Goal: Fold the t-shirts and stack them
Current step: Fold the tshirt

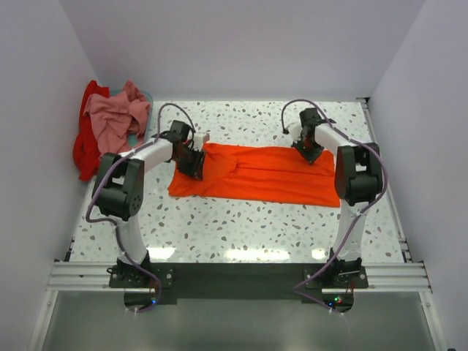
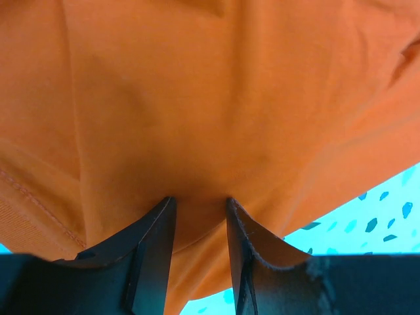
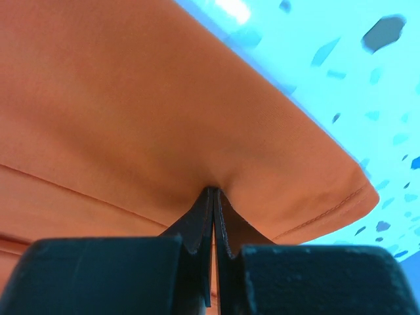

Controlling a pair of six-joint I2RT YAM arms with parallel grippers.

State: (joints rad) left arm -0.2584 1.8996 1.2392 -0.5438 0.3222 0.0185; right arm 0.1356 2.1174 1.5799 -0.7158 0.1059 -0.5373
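Observation:
The bright orange t-shirt (image 1: 256,175) lies spread in a wide folded strip across the table's middle. My left gripper (image 1: 191,162) is at its far left edge. In the left wrist view its jaws (image 2: 200,203) stand apart with orange cloth (image 2: 216,105) bulging between them. My right gripper (image 1: 311,152) is at the shirt's far right corner. In the right wrist view it (image 3: 213,193) is shut on a pinch of orange cloth (image 3: 131,111) near the hemmed corner. The dusty pink t-shirt (image 1: 113,117) lies crumpled on the red t-shirt (image 1: 86,150) at the far left.
The pink and red shirts are heaped over a light blue container (image 1: 144,96) against the left wall. White walls close in the table on the left, back and right. The speckled tabletop (image 1: 241,227) shows bare in front of the orange shirt.

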